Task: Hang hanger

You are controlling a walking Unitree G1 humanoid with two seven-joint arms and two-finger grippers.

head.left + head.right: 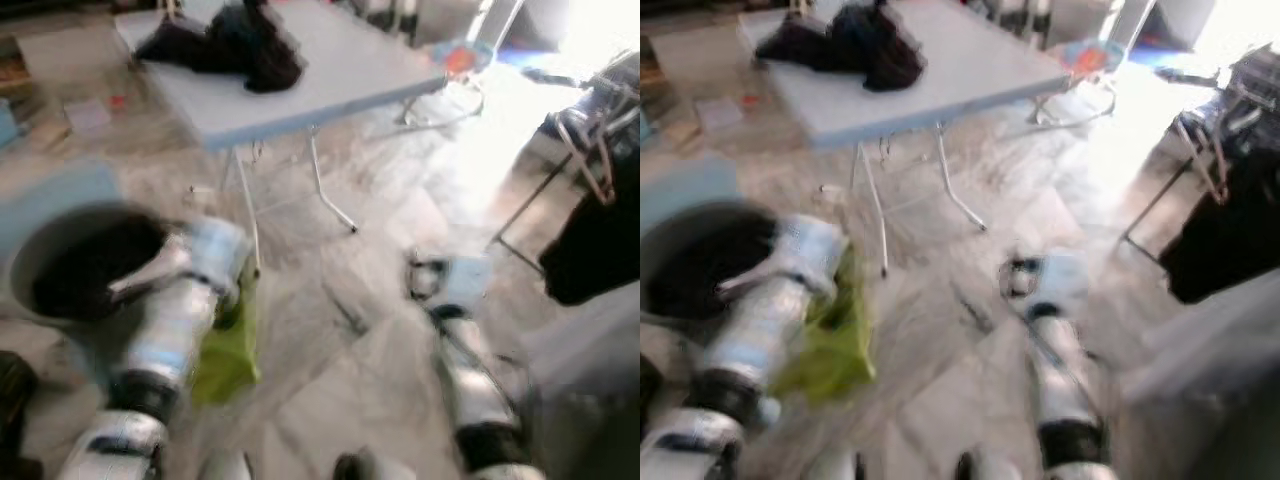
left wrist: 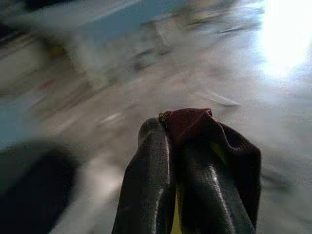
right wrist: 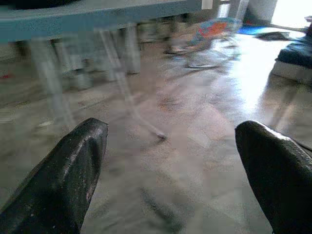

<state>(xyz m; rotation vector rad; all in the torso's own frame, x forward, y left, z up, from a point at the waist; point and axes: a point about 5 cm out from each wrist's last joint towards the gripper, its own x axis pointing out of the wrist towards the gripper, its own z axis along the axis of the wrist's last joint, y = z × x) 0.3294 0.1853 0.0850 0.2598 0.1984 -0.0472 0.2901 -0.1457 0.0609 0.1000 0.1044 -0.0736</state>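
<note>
1. A pale marble-patterned floor (image 1: 330,330) filled most of the blurred head views, with strong glare at the far right.
2. A light blue folding table (image 1: 340,70) stood at the far centre-left on thin white legs, well apart from both arms.
3. A heap of dark clothes (image 1: 235,40) lay on the table's far left part.
4. A round grey basket (image 1: 25,250) with dark contents sat at the near left, just beside the left arm.
5. A dark garment (image 1: 595,250) hung at the right edge, and above it a pale hanger (image 1: 590,160) showed among the frame of a drying rack (image 1: 520,215).
6. The left gripper (image 2: 187,146) had its fingers pressed together on a dark red cloth (image 2: 195,122); a yellow-green cloth (image 1: 230,350) hung below that arm.
7. The right gripper (image 3: 170,161) was held low over the floor, its fingers spread wide with nothing between them.
8. A small colourful chair (image 1: 460,60) stood at the far right beyond the table.
</note>
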